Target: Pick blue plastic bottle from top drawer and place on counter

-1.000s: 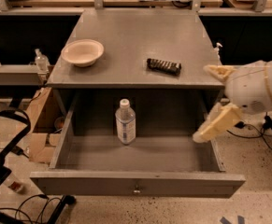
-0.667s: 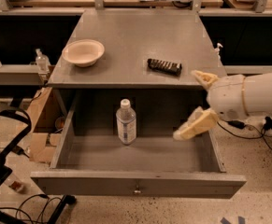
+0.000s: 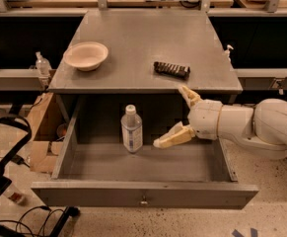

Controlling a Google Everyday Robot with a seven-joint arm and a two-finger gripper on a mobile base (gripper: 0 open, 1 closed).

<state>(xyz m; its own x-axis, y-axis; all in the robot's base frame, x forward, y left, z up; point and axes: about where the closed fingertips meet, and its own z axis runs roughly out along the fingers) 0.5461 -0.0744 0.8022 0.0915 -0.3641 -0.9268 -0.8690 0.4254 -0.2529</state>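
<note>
**Gripper closing in on the bottle, nothing grabbed yet**

Compared to a second ago, the gripper (image 3: 169, 116) has slid left, from over the drawer's right wall to well inside the open drawer (image 3: 66, 147). The arm (image 3: 251, 125) comes in from the right edge of the view. The bottle (image 3: 131, 130) hasn't budged at all.

The fingers are spread wide apart and gripping nothing. One finger points up and sits in front of the counter's front edge. The other points down-left, and its tip is just beside the bottle's right side, with a small gap between them as far as the view lets anyone tell.

The bottle stands upright on the drawer floor, near the back and a bit left of middle, white cap on top. The drawer is pulled all the way out, with its little knob showing at the middle of the front.

Up on the counter (image 3: 143, 33) there's a bowl (image 3: 86, 56) at the left and a dark bar (image 3: 171, 69) lying flat toward the right, well apart from each other. A pump bottle (image 3: 42, 64) sits on the shelf off to the left, and a box (image 3: 40, 132) stands on the floor beside the drawer's left wall.
</note>
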